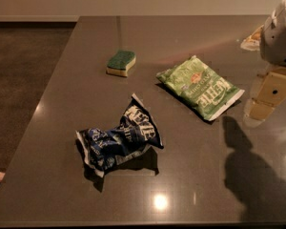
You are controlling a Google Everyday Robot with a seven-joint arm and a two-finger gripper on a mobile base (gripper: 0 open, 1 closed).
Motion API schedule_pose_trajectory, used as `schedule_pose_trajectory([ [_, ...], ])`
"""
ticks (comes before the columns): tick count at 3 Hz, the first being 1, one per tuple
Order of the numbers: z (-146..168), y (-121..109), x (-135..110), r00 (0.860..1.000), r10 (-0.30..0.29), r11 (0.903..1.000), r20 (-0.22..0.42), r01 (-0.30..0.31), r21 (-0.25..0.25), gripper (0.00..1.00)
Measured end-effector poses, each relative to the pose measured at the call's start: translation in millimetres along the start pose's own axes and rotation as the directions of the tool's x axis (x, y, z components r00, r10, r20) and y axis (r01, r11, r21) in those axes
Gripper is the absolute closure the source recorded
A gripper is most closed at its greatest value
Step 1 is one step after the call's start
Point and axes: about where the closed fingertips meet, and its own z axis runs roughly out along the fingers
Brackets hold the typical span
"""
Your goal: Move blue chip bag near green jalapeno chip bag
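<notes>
The blue chip bag lies crumpled on the dark table, left of centre and toward the front. The green jalapeno chip bag lies flat up and to the right of it, with a gap of bare table between them. My gripper hangs at the right edge of the view, just right of the green bag's near corner and above the table. It is well away from the blue bag and holds nothing that I can see.
A yellow sponge with a green top sits at the back left of the bags. The pale thing at the far right is my gripper's other finger. The table's left edge drops to the floor.
</notes>
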Motion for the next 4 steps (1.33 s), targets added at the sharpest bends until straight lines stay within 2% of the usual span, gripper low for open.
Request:
schedule_pose_trajectory([
  [1,0,0,0,1.000,0.000,1.0000,0.000,0.000,0.000,0.00],
  [2,0,10,-8,1.000,-0.017,0.9999,0.027,0.017,0.003,0.00],
  [4,18,43,-33,0.994,-0.064,0.9971,0.092,0.067,-0.035,0.00],
])
